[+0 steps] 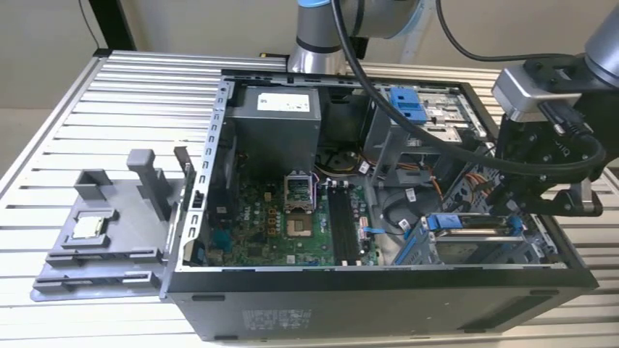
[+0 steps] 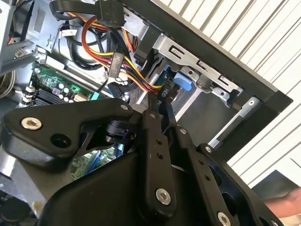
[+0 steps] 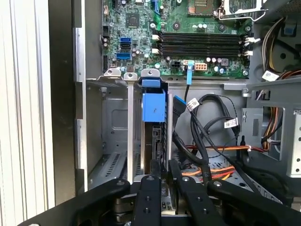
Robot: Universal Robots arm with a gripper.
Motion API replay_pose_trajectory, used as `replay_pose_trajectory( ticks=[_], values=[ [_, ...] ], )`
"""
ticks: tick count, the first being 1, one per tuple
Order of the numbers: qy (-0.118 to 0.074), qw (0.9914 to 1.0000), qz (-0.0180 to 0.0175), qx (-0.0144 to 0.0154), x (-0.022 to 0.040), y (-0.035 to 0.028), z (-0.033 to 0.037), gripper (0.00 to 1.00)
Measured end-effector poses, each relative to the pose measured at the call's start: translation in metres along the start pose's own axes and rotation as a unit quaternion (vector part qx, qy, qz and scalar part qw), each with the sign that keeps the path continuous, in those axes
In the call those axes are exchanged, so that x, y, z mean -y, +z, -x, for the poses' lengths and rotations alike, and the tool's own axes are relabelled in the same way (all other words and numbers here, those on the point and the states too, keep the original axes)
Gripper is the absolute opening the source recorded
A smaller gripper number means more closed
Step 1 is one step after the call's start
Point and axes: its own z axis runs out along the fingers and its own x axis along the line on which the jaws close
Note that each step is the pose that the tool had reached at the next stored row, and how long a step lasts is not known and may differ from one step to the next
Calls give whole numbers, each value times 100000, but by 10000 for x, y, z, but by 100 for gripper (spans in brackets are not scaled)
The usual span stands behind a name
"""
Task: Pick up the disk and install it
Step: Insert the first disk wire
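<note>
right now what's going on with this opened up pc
A robot arm is working inside an open computer case. Its tool is low in the drive bay, at the exterior view's right, close against the disk. The disk stands on edge in a bay slot, its blue bracket end toward the motherboard. I can't tell whether it is fully seated.

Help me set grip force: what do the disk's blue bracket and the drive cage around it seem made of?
The blue bracket of the disk: probably moulded plastic, matte, one even bright colour. The drive cage: likely bare sheet metal, silver-grey with dull sheen, folded tabs and punched slots.
</note>
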Motion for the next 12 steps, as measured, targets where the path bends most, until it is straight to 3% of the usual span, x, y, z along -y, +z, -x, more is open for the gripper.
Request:
replay_pose_trajectory(
  ticks=[1,2,5,6,12],
  values=[
    [10,100000,-157,51,-5,-1,0,0],
    [-3,99998,-665,162,-15,-1,-1,0],
    [-50,99960,-2791,533,-52,3,-3,0],
    [-63,99947,-3202,537,-69,3,-4,0],
    [118,99929,-3735,537,-144,5,-15,0]
  ],
)
